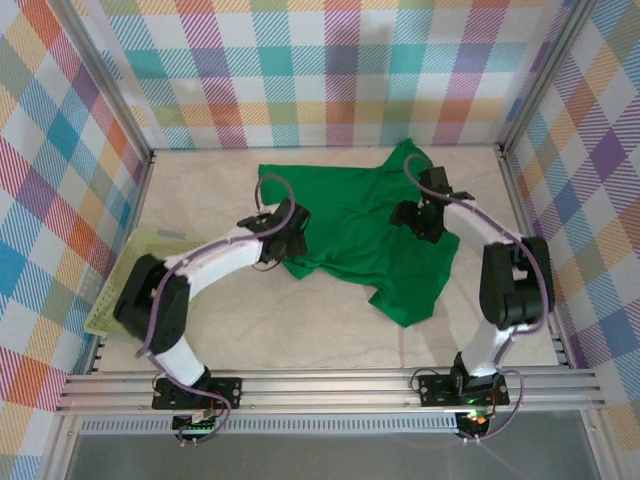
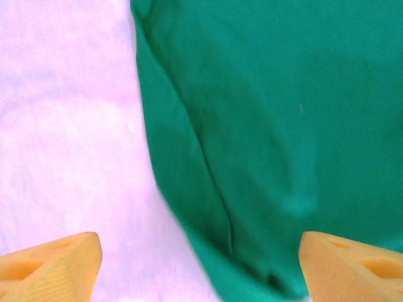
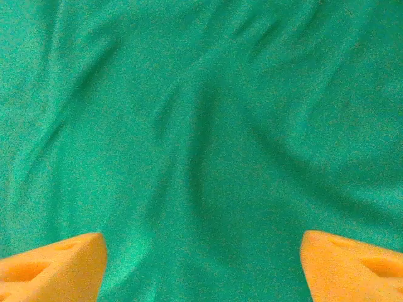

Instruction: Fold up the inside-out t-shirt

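The left end effector [image 2: 198, 267] has its jaws spread wide with nothing between them. It hovers over the left edge of the inside-out t-shirt [image 2: 283, 126], where a folded green ridge meets the bare worktop [image 2: 63, 126]. The right end effector [image 3: 201, 255] is just as wide and empty, and hangs over the t-shirt's right half with wrinkled cloth beneath both fingers. The step in hand looks like a two-sided pinch. To do it well, the left end effector should come down astride that ridge so both layers are caught. The right one would do better to reach an edge or a raised crease than to press on flat cloth. The t-shirt lies spread but rumpled, one flap trailing from its near side. A pale mesh basket [image 1: 110, 300] sits well to the t-shirt's left.
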Motion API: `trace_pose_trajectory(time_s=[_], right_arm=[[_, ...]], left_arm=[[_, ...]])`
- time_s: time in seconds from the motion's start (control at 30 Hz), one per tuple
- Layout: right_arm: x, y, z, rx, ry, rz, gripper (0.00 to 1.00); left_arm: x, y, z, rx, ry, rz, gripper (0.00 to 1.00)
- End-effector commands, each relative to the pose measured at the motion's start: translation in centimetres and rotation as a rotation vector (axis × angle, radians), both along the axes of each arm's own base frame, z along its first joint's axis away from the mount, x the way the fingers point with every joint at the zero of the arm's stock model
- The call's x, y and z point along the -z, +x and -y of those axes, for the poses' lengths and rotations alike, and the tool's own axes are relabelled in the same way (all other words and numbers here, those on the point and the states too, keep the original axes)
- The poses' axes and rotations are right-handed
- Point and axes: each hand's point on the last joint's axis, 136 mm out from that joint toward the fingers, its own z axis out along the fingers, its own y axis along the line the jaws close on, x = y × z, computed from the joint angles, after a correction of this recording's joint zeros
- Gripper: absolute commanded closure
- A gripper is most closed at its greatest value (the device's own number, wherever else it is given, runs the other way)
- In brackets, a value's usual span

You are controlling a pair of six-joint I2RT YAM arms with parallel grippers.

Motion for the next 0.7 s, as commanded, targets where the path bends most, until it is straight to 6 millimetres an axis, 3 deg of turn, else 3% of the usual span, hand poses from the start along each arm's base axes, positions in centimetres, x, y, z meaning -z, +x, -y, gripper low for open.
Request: trace_pose_trajectory(time_s=[0.0, 0.3, 0.57, 0.67], right_arm=[[1.2, -3.3, -1.9, -0.123, -0.013, -0.034, 0.19], [3.6, -8.2, -3.2, -0.206, -0.063, -0.097, 0.19], [5.1, -10.7, -4.0, -0.236, -0.096, -0.149, 0.19], [5.6, -11.9, -3.1, -0.212, -0.158, -0.195, 0.16]], left_arm=[[3.5, -2.2, -0.1, -0.056, -0.098, -0.071, 0.21], [5.5, -1.3, 3.6, -0.032, -0.274, -0.073, 0.3], [6.0, -0.7, 4.0, -0.019, -0.26, -0.069, 0.4], [6.2, -0.4, 4.1, -0.009, -0.242, -0.074, 0.55]])
